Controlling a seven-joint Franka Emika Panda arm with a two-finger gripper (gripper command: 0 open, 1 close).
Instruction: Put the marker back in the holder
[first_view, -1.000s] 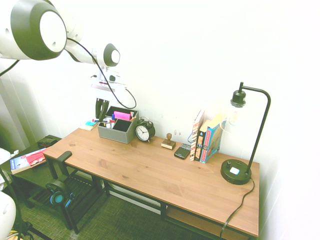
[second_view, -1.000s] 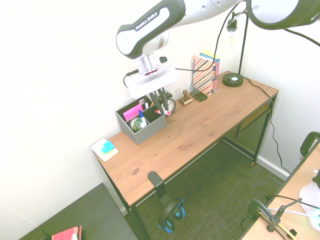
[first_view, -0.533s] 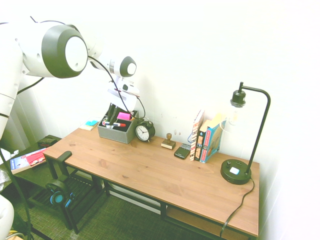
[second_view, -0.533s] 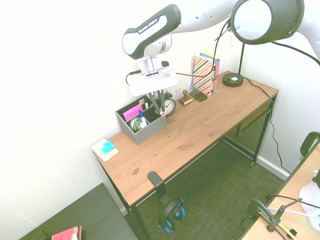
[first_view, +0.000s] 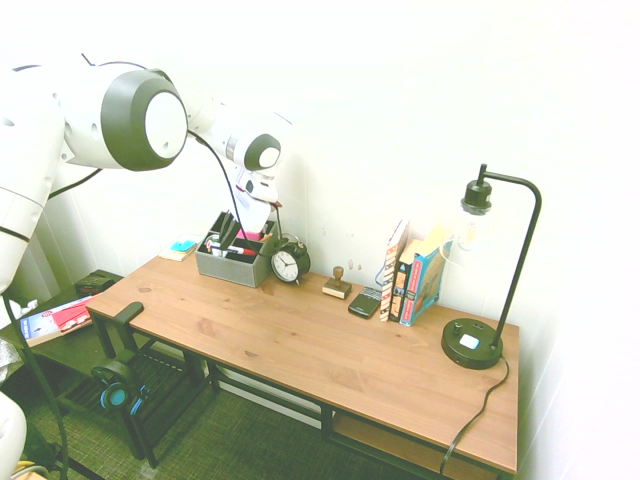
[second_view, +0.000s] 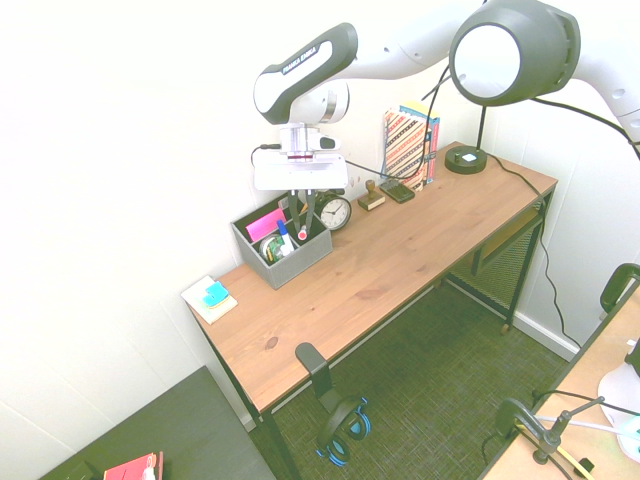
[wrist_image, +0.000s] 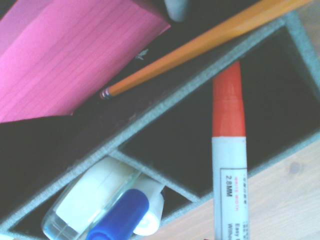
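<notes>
The gripper (second_view: 301, 215) clenches the slim white red-capped marker (wrist_image: 228, 150) above the low grey felt holder (wrist_image: 165, 122); its tip may snag 1 divider and tip outside.

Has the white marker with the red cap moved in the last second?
Yes. The white marker with the red cap, held in the gripper, has shifted away from the round black alarm clock and down over the grey holder.

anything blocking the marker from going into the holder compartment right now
Nothing visible does. In the wrist view the marker has its red cap over an empty compartment of the holder; the pencil and pink pad sit in the neighbouring section.
</notes>
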